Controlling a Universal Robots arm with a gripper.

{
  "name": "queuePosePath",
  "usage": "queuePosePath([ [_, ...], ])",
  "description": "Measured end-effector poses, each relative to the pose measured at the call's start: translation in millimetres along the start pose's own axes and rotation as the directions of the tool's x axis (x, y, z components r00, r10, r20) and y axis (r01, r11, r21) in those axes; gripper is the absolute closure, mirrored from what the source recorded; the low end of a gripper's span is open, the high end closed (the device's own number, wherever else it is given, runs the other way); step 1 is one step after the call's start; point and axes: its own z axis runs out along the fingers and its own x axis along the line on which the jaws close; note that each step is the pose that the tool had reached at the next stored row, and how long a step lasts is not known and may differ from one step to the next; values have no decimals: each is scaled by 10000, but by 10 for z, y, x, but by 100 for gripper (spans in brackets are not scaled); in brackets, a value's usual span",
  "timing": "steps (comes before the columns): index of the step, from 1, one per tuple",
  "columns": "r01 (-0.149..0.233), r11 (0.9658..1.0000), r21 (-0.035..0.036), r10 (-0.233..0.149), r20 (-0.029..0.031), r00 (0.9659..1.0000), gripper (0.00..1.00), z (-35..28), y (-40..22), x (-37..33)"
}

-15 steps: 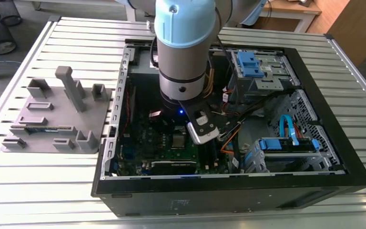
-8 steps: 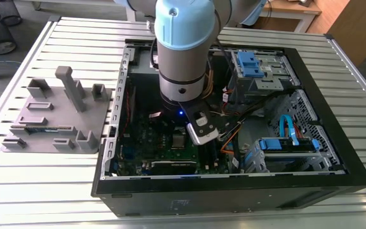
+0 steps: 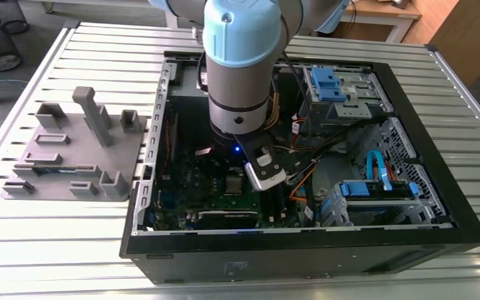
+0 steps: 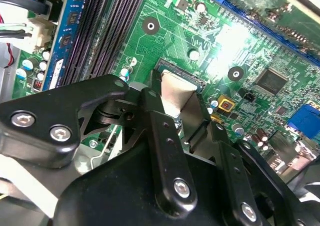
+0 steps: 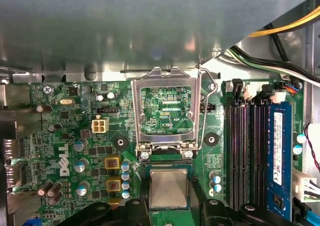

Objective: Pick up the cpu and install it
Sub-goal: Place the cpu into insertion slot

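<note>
Glossy green motherboard point(image 5: 67, 132) beneath black hand point(image 4: 176, 101), apparently tight around flat, dull-silver square cpu point(image 5: 169, 187)

A case point(image 3: 307, 247) lies open on the surface point(image 3: 57, 250), with a tray point(image 3: 65, 156) just beside it on the exterior view's left. A board point(image 3: 185, 187) lies in the left part of the case, and drive bays point(image 3: 377, 190) stand in the right part. The arm point(image 3: 240, 81) reaches down from the far side, with the hand point(image 3: 265, 172) over the board. In the second wrist view the cpu point(image 4: 175, 93) sits between the fingers point(image 4: 152, 105), touching both. In the first wrist view the socket point(image 5: 167, 158) has its lid point(image 5: 167, 105) raised just beyond the cpu, and slots point(image 5: 245, 151) run beside it.
</note>
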Motion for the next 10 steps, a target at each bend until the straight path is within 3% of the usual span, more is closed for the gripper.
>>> queuePosePath([
  [10,0,10000,0,0,1,10000,57,2,0,0],
])
